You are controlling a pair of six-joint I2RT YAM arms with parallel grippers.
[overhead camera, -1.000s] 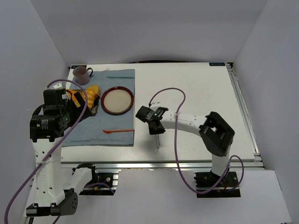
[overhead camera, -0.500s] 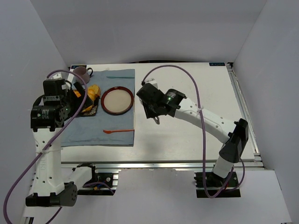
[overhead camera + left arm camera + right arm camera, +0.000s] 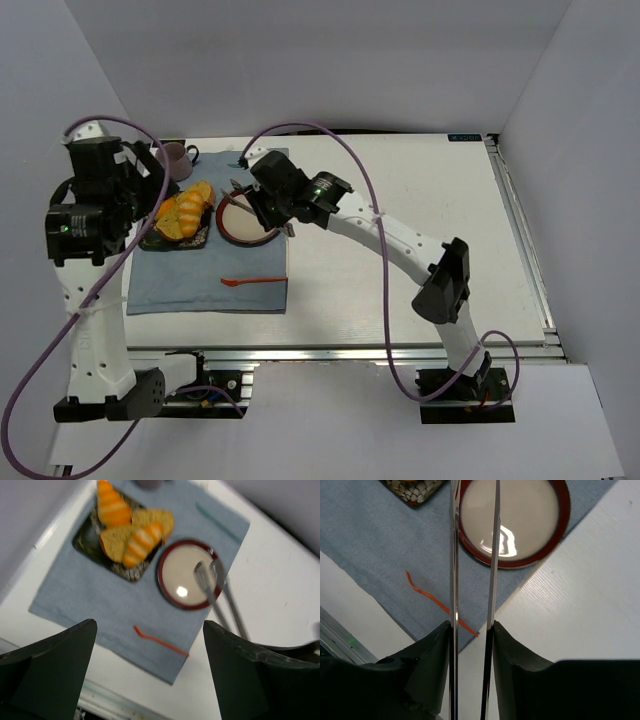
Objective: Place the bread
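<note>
The bench (image 3: 450, 180) carries a blue cloth (image 3: 200, 280) over its left part, running from the far edge toward the near one. On the cloth, by the left edge, sits a dark tray (image 3: 85, 535), and a round plate (image 3: 186, 606) lies bare just beside it. The left gripper (image 3: 150, 630) hangs spread wide and empty above both. If it drops while the other arm reaches in, the two could collide.

The right gripper (image 3: 472, 640) is clenched on a pair of tongs (image 3: 452, 555). The blades stand apart with nothing between them, their tips over the plate. The bread (image 3: 142, 542) is on the tray, lying across two flat slices (image 3: 116, 547) and close to an orange croissant-like piece (image 3: 112, 505).

The likely trouble is there: the thin, smooth blades may pinch a slice along with the roll, or nudge the neighbour off the tray. A squeeze away from the roll's middle could let a tapered end swivel out, so that it falls short of the plate.
</note>
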